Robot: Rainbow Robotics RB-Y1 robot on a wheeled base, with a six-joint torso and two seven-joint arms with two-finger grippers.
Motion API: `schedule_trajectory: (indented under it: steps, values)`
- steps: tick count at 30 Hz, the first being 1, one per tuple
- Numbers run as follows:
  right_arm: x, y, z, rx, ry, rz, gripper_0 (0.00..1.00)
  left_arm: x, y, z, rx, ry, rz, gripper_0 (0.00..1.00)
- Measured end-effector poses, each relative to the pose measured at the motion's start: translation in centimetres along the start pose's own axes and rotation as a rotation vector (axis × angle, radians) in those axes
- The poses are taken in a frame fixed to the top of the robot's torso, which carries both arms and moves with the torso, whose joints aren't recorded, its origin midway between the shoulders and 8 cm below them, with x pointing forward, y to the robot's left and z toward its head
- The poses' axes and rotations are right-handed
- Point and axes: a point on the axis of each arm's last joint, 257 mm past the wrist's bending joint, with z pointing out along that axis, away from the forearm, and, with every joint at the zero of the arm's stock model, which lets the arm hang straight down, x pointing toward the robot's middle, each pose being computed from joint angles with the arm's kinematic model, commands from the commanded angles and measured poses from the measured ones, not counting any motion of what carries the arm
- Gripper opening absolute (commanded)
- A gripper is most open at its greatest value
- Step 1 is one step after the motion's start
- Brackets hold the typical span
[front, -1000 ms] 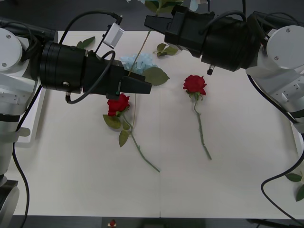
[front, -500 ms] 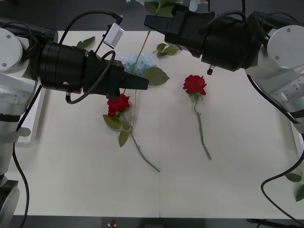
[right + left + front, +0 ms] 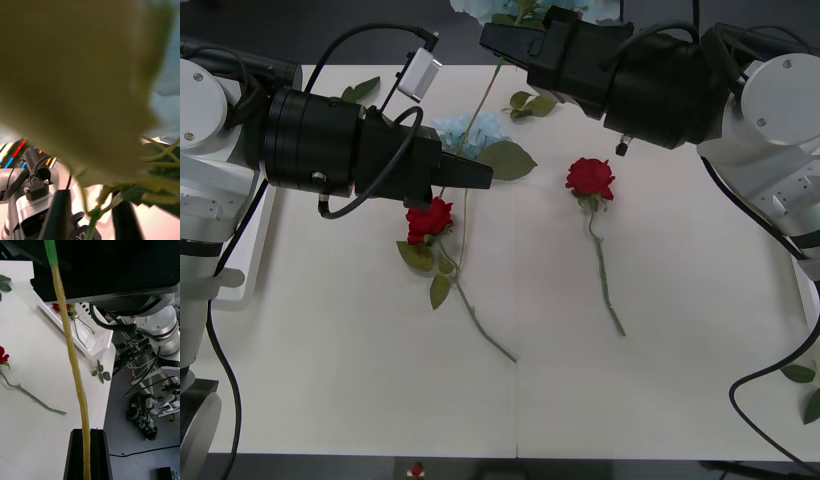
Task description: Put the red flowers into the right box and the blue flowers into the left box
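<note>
Left gripper (image 3: 87, 450) pinching blue flower stem (image 3: 71, 360), right gripper (image 3: 505, 40) gripping same stem far up near bloom (image 3: 480, 8); two red roses (image 3: 428, 219) on table, one in right box (image 3: 88, 338), so mostly undone.

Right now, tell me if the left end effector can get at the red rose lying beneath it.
Probably not yet. The left end effector is shut on the blue flower's stem, whose top the right end effector is at. The red rose lies uncovered on the table just below.
</note>
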Motion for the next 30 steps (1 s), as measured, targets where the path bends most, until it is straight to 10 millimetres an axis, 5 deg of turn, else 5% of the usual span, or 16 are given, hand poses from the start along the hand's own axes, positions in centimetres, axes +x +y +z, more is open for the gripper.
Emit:
schedule_trajectory:
  steps: [5, 16, 23, 30]
  values:
    - [0.0, -0.2, 0.0, 0.009, 0.001, -0.014, 0.96, -0.1, 0.0, -0.1, -0.001, -0.003, 0.0, 0.0]
    - [0.0, -0.2, 0.0, 0.009, 0.002, -0.14, 0.99, -1.4, 1.4, -4.3, -0.06, -0.041, 0.009, 0.0]
    - [0.3, -0.2, -0.1, 0.008, 0.013, -0.14, 0.99, -0.5, 4.1, -11.4, -0.212, 0.007, 0.014, 0.0]
    - [2.3, -1.2, -1.5, 0.027, 0.129, -0.171, 0.99, 1.8, 7.9, -22.0, -0.496, 0.067, -0.048, 0.0]
